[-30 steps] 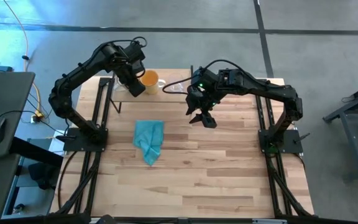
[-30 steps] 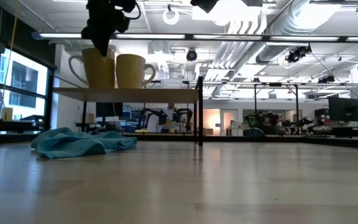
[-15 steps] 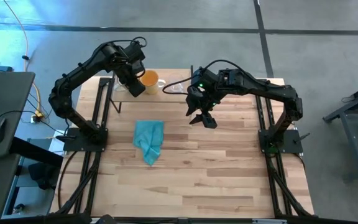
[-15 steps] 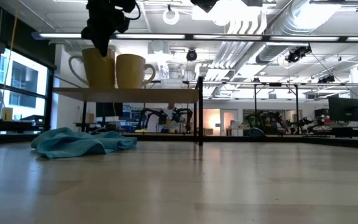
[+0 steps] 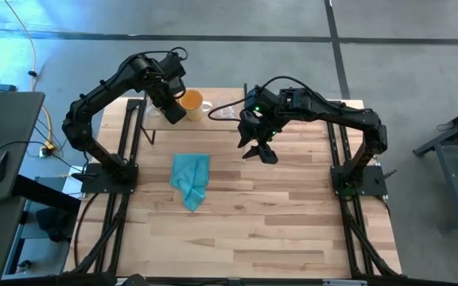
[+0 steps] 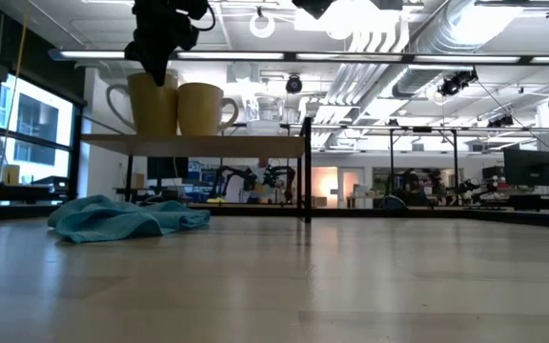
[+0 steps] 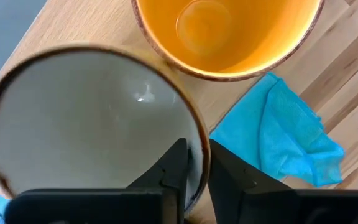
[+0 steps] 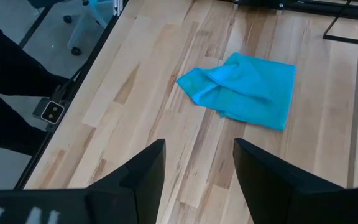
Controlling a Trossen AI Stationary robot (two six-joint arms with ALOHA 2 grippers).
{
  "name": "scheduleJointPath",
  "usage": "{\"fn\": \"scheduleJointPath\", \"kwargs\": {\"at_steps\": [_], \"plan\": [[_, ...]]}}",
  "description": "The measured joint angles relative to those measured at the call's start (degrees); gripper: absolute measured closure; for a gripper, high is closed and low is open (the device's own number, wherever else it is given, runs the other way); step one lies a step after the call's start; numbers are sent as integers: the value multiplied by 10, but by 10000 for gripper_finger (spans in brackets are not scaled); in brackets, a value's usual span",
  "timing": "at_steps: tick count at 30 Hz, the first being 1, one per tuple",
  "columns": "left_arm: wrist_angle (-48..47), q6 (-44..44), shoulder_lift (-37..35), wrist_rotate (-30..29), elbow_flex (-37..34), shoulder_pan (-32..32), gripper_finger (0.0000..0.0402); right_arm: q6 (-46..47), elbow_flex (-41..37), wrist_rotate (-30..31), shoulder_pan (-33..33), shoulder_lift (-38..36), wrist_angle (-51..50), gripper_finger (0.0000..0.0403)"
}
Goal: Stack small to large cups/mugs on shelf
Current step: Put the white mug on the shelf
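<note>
so the shelf (image 6: 193, 144) is the landmark for everything here; the cream mug (image 7: 92, 124) sits on it at the far end from the black post, and the orange mug (image 7: 225, 31) is right beside it, rims nearly touching or touching, can't quite tell; the left gripper (image 7: 194, 168) is pinched narrow on the cream mug's rim, one finger inside the wall and one outside, which makes sense as a grip since the rim is the only thin bit a two-finger gripper can clamp from above; it looks set down on the shelf already, so my guess is the placing is about done and letting go is next; the clear glass cup (image 6: 267, 109) stands on the shelf too, on the other side of the orange mug, toward the post, so the row runs large to small along the board; the right gripper (image 5: 258, 151) hangs above the counter out in front of the shelf, fingers part open and holding nothing, probably just parked out of the way; the teal cloth (image 5: 191, 179) lies crumpled on the counter in front of the shelf, not part of the job.
</note>
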Motion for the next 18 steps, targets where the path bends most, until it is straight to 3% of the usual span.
{"fn": "scheduleJointPath", "kwargs": {"at_steps": [11,18], "plan": [[0,-5,0,-12,0,0,264,0,0,0,0,0,0,222],[0,-9,0,-33,0,0,248,4,0,-5,0,0,0,222]]}}
